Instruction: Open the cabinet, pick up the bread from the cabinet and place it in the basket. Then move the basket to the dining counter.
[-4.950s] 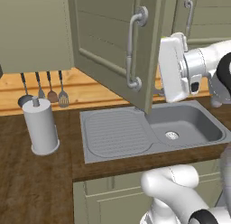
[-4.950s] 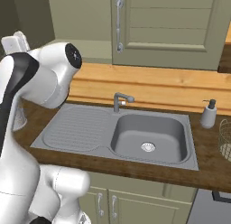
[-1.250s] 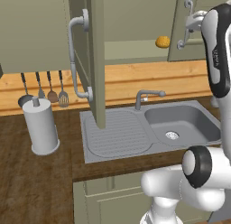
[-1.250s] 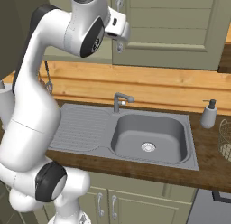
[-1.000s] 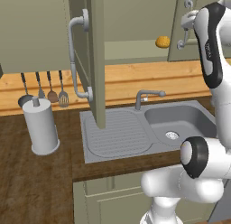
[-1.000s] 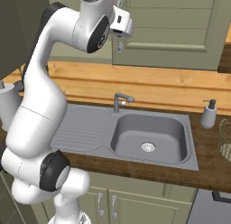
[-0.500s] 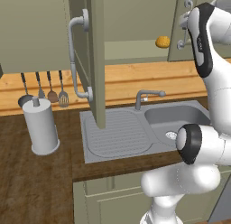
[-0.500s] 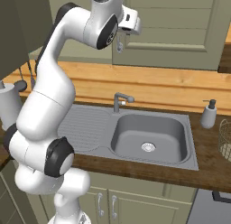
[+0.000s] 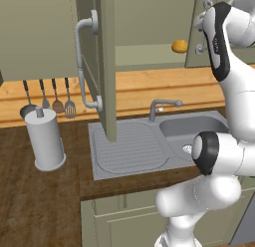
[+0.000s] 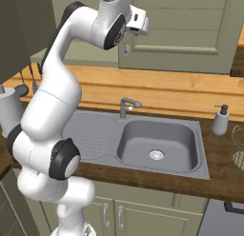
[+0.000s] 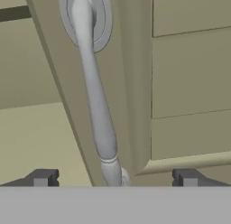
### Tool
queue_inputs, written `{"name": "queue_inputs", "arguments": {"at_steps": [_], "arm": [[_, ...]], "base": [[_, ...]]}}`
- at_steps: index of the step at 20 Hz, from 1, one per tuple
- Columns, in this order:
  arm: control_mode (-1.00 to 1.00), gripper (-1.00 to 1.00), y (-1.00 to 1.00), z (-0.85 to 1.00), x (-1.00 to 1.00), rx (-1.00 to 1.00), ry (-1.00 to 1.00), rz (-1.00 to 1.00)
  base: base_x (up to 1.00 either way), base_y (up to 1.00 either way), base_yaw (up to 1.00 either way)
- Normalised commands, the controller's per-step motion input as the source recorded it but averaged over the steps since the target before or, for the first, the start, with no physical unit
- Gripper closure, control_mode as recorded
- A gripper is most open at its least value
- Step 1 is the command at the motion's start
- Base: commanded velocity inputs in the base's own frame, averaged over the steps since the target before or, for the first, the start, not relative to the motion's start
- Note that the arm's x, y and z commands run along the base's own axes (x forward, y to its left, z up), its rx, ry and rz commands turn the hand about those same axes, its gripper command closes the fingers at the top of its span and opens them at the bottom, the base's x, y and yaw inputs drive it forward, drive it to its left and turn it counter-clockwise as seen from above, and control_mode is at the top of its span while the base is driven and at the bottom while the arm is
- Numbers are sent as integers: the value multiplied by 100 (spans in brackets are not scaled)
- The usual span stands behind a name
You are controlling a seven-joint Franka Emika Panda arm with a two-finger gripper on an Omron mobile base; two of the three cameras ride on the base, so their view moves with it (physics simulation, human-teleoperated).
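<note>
The cabinet (image 9: 107,66) has its left door swung wide, the right door (image 11: 180,78) shut directly before the end effector (image 11: 113,178). That door's handle (image 11: 94,96) runs up between the spread, empty fingers (image 11: 43,178). The basket (image 10: 237,145) sits on the tabletop, far below. The bread (image 9: 180,46) lies on the shelf, just beside the end effector.

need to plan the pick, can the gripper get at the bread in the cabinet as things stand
Probably not yet. The open gripper faces the right door's handle, and that door stands shut beside the bread. The left door is swung open, so the shelf is partly exposed.
</note>
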Motion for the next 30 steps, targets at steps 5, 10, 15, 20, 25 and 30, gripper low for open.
{"name": "queue_inputs", "arguments": {"at_steps": [5,10,15,20,25,30], "arm": [[-100,-100,5,-1,44,0,0,0],[-100,-100,0,0,30,0,0,0],[-100,100,0,0,17,0,-2,0],[-100,100,0,0,13,0,-2,0],[-100,100,-3,-1,6,0,0,0],[-100,100,-42,-4,-51,0,-8,-1]], "base": [[0,0,0],[0,0,0],[0,0,0],[0,0,0],[0,0,0],[0,0,0]]}}
